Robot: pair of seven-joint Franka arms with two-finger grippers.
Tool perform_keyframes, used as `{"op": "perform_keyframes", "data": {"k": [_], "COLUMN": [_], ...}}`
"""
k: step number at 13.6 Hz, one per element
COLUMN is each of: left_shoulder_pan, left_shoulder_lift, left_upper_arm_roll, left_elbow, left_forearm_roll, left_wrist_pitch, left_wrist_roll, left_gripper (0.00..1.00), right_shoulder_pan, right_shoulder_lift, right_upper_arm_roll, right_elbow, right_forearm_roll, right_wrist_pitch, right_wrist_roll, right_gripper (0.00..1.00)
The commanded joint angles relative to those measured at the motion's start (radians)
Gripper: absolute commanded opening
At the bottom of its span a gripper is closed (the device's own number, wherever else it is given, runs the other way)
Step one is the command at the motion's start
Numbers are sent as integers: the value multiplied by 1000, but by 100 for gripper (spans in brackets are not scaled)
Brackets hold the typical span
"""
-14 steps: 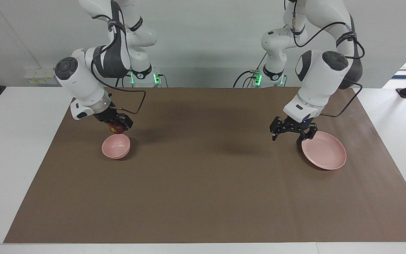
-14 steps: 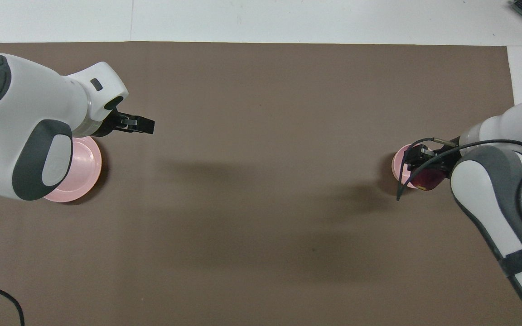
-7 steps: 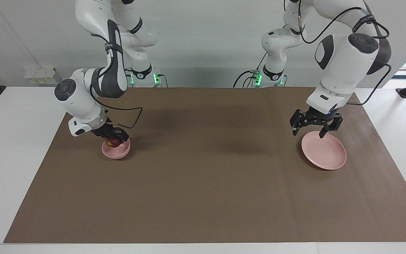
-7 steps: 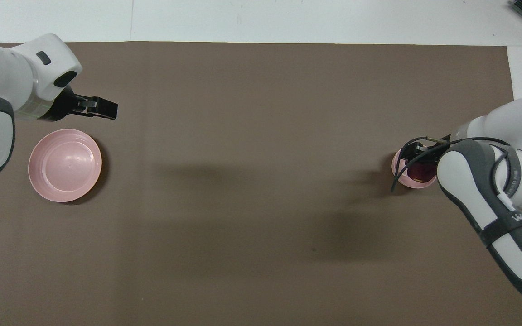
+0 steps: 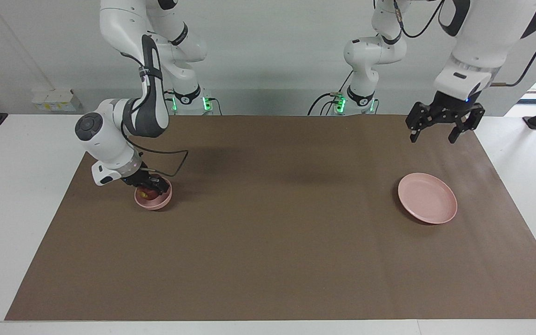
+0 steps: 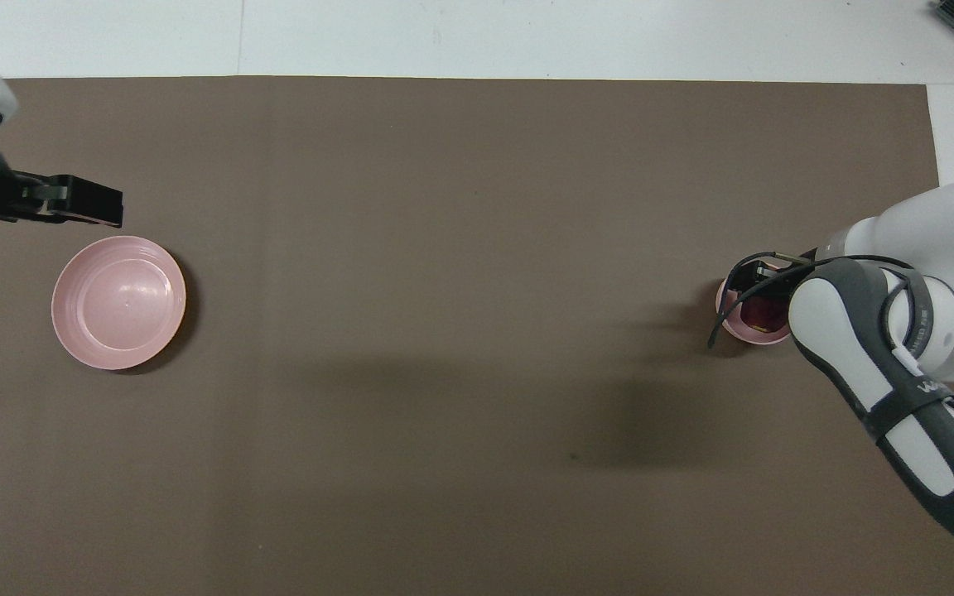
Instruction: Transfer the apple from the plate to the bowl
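Note:
The dark red apple (image 5: 149, 191) (image 6: 763, 312) sits down inside the small pink bowl (image 5: 161, 201) (image 6: 740, 333) at the right arm's end of the mat. My right gripper (image 5: 152, 187) (image 6: 763, 285) reaches into the bowl and is shut on the apple. The wide pink plate (image 5: 427, 204) (image 6: 118, 301) lies bare at the left arm's end. My left gripper (image 5: 435, 125) (image 6: 71, 199) hangs open and high in the air over the mat's left end, holding nothing.
A brown mat (image 5: 272, 242) covers most of the white table (image 5: 16, 186). A black cable (image 5: 175, 163) loops from the right wrist beside the bowl.
The right gripper has come down with the apple from above the bowl into it. The left arm has lifted off the plate and moved high and out to the left.

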Motion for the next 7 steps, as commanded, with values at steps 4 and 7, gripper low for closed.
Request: {"op": "perform_keyframes", "data": {"k": [4, 7], "left_shoulder_pan": [-85, -122], "left_shoulder_lift": [-87, -69], "left_upper_arm_roll": [73, 139], "left_elbow": [-54, -39], "left_forearm_roll": [-27, -35], "left_wrist_pitch": [-121, -136], "left_wrist_roll": [34, 41], "left_gripper": [100, 100], "right_shoulder_pan": [-17, -17], "right_shoulder_lift": [11, 11], "right_upper_arm_roll": [13, 13], "right_elbow": [-9, -1], "right_forearm_roll": [-14, -13], "right_wrist_pitch": [36, 18], "right_wrist_roll": [-11, -12], "right_gripper": [100, 100]}}
